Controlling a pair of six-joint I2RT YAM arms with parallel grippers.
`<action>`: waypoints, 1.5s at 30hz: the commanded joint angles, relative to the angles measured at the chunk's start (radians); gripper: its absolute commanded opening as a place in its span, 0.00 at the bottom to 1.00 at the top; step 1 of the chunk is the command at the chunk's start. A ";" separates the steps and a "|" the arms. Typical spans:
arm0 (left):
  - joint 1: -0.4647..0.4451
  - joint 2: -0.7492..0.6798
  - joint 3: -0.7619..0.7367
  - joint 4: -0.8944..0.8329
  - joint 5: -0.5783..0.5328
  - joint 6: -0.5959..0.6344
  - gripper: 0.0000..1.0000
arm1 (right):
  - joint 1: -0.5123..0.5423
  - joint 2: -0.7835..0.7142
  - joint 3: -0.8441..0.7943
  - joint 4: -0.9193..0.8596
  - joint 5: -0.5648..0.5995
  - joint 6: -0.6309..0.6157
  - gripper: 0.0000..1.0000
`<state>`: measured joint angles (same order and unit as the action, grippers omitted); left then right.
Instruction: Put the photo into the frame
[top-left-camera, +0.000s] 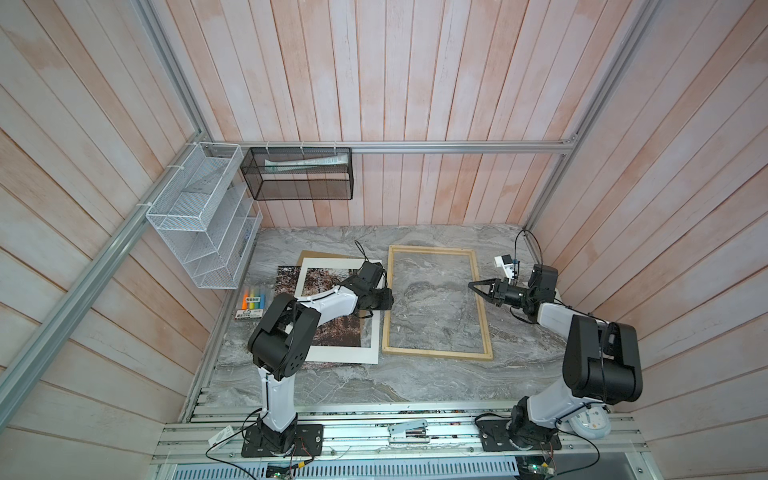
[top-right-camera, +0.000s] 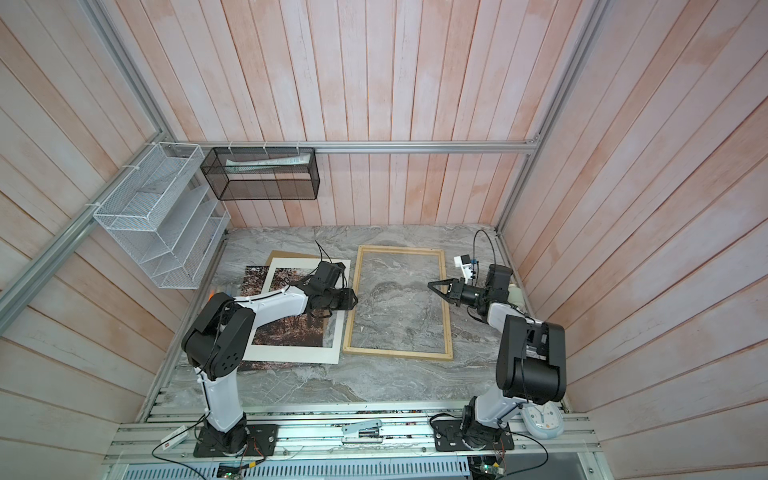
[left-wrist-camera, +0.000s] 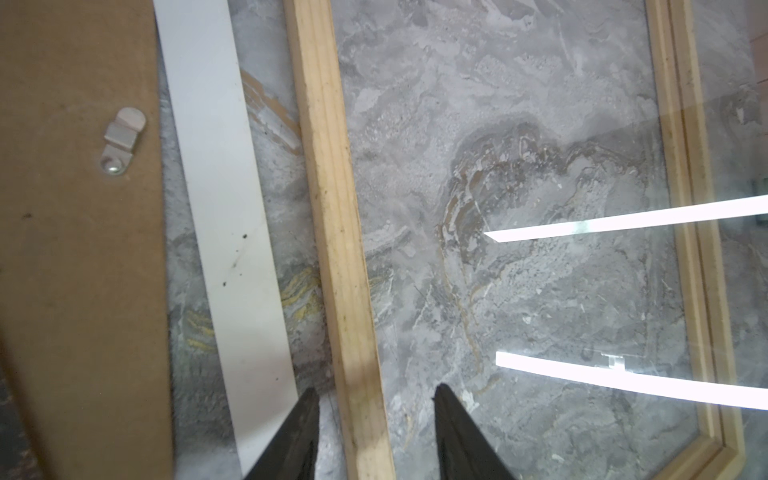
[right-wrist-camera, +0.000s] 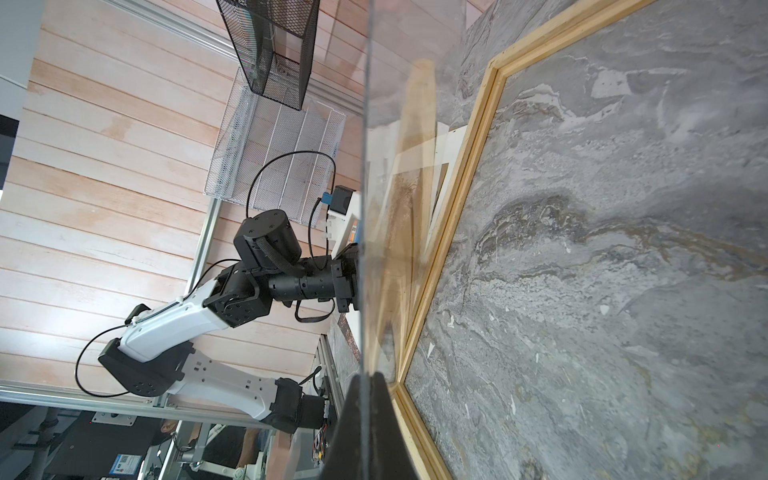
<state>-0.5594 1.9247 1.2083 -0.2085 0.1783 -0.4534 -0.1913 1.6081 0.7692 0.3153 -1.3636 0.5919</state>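
Observation:
The photo (top-left-camera: 322, 282), an autumn forest print, lies flat at the left under a white mat (top-left-camera: 332, 353), on a brown backing board (top-left-camera: 316, 254). The pale wood frame (top-left-camera: 436, 355) (top-right-camera: 399, 353) lies flat on the table's middle. My left gripper (left-wrist-camera: 376, 415) (top-left-camera: 383, 301) is open, its fingers on either side of the frame's left strip (left-wrist-camera: 336, 208) without touching it. My right gripper (right-wrist-camera: 368, 378) (top-left-camera: 471, 285) is shut on the edge of a clear pane (right-wrist-camera: 386, 232), held over the frame's right strip (right-wrist-camera: 457, 199).
A pack of markers (top-left-camera: 251, 305) lies left of the photo. A white wire rack (top-left-camera: 203, 224) and a black mesh basket (top-left-camera: 299, 174) hang on the back-left walls. A stapler (top-left-camera: 409, 426) lies on the front rail.

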 joint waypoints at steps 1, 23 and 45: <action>-0.007 -0.007 -0.015 0.019 -0.001 -0.004 0.47 | 0.006 0.002 -0.011 0.041 -0.034 -0.005 0.00; -0.006 0.008 -0.010 0.018 0.010 -0.004 0.47 | 0.007 0.073 -0.029 0.013 -0.003 -0.053 0.00; -0.018 0.020 -0.015 0.023 0.038 -0.007 0.42 | 0.008 0.169 0.004 -0.015 -0.017 -0.122 0.00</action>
<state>-0.5629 1.9263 1.2057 -0.2104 0.1741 -0.4572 -0.1993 1.7596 0.7509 0.3164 -1.3361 0.5133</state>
